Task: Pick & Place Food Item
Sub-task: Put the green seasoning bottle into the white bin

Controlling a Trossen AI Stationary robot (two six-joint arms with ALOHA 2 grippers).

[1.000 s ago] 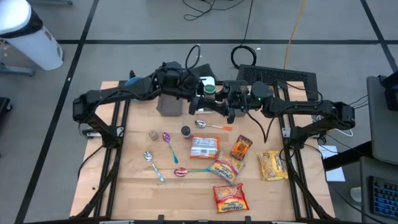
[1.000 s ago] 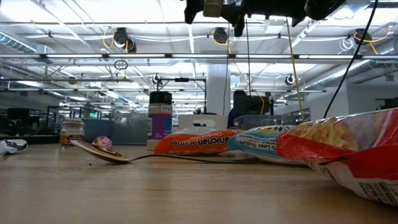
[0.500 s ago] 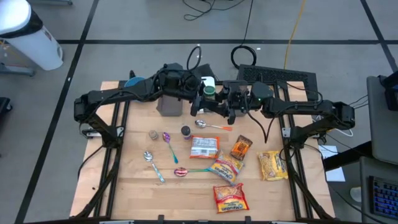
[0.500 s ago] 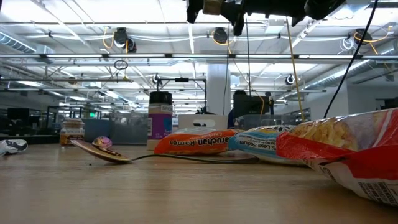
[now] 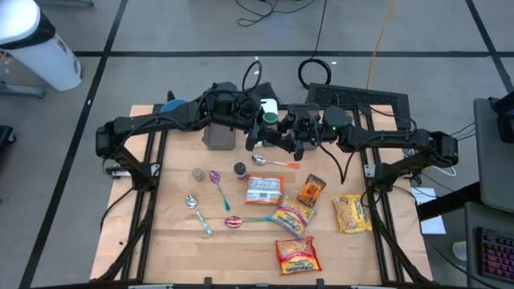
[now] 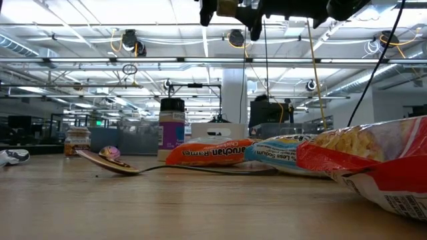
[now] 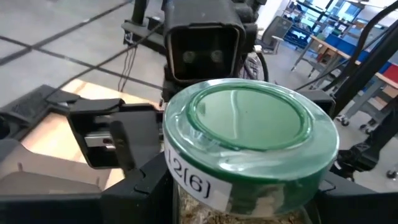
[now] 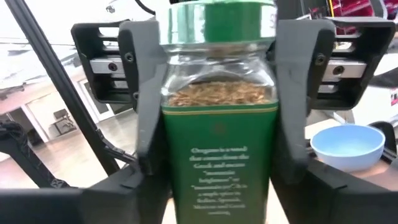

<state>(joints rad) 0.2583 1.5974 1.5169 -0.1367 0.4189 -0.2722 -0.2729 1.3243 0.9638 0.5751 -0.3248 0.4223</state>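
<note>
Hanging above the desk (image 5: 173, 233), the spice jar (image 8: 216, 124) sits clamped in the left end effector (image 8: 217, 93) while the right end effector (image 5: 277, 135) stands open around it, so any slip drops it.

Both tools meet at a green-lidded jar (image 5: 271, 117) above the table (image 5: 177, 233).

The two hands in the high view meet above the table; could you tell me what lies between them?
A green-lidded jar lies between the left hand and the right hand, off the table; the high view and both wrist views show it.
</note>
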